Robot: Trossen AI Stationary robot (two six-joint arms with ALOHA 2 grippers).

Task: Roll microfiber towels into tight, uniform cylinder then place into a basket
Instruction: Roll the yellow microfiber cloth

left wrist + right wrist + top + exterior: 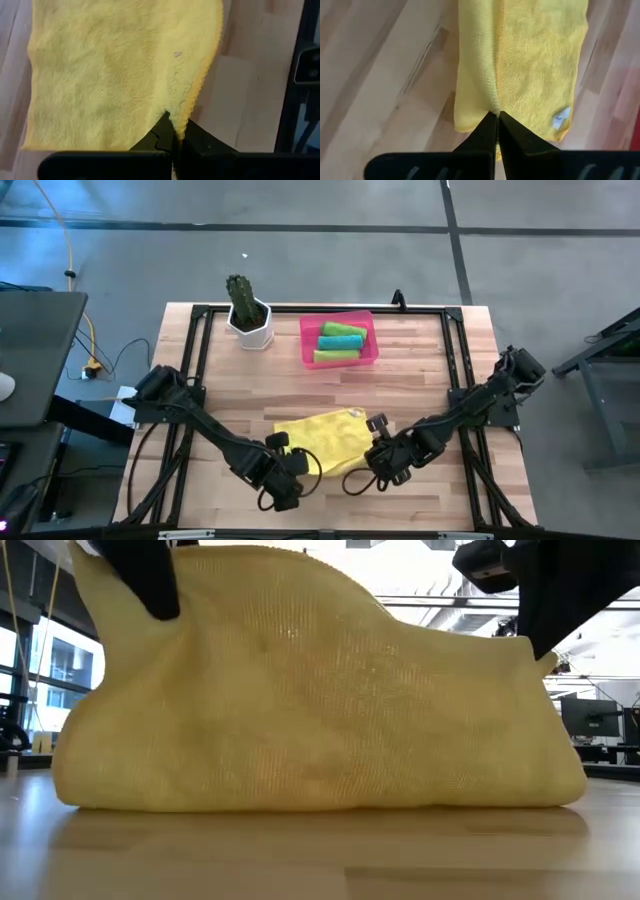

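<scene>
Yellow towel (322,438): both grippers' jaws pinch its near edge, seemingly lifted.

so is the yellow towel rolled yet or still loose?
Loose, not rolled. The yellow towel is draped, its near edge lifted off the table by the left claw and right claw, both pinched shut on it.

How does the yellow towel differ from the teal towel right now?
The yellow towel is unrolled; the teal towel is rolled into a cylinder. The yellow one lies on the table near the front edge; the teal one sits in the pink basket between two green rolls. The yellow one is pinched by both the left gripper and the right gripper; the teal one is untouched. Both are small soft cloths.
</scene>
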